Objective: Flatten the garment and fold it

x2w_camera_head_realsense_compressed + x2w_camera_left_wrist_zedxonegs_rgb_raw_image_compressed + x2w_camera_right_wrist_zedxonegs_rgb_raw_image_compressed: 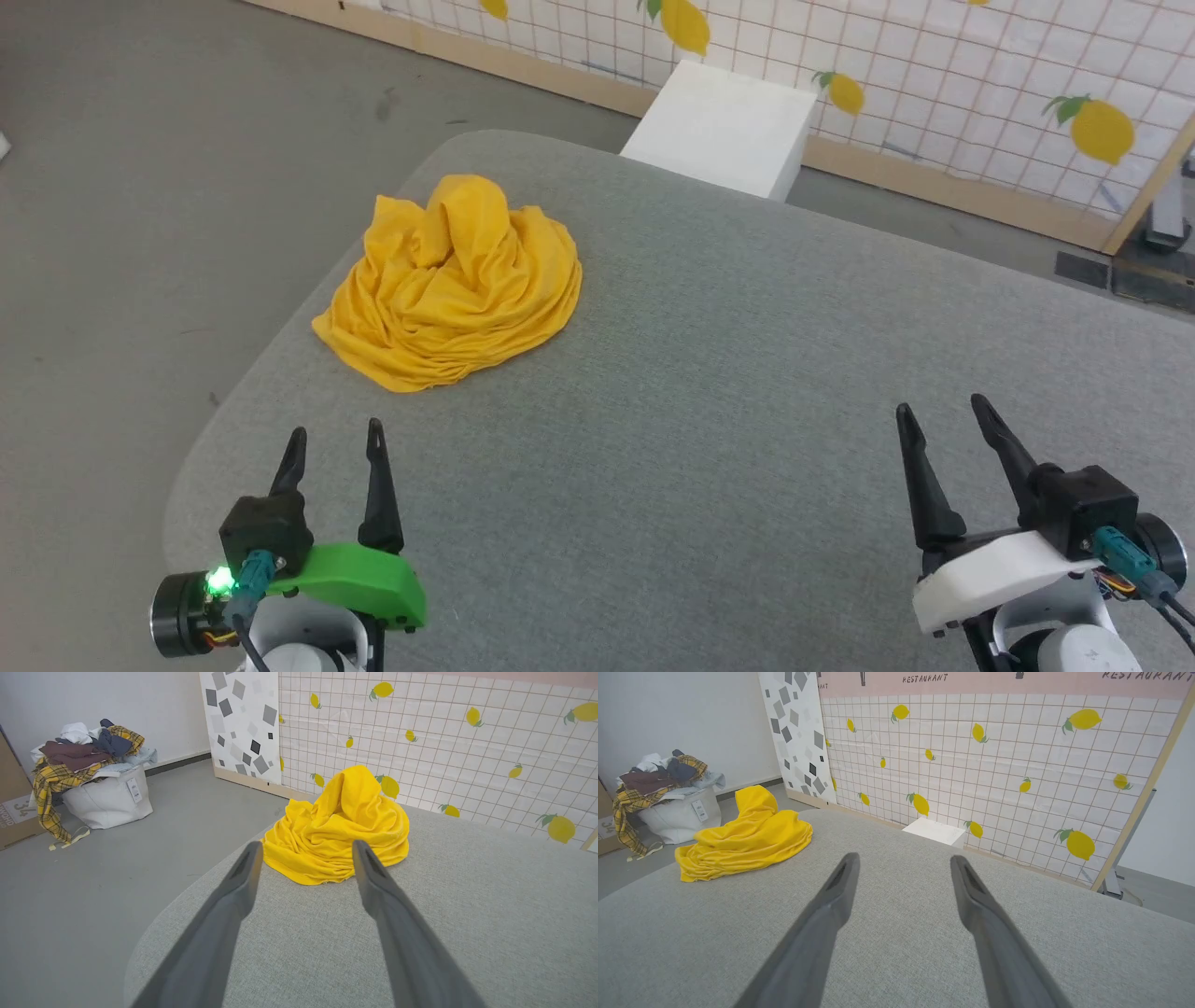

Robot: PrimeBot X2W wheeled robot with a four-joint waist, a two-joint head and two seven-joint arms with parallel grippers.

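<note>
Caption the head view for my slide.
Crumpled yellow garment heaped near the grey table's left edge; left tool and right tool open, well short of it.

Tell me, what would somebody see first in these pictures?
The bright yellow garment, heaped in a crumpled pile at the far left of the grey table. Nearer, the left gripper and the right gripper hover open above the table, holding nothing. Behind the table stands a tiled wall dotted with lemons.
</note>
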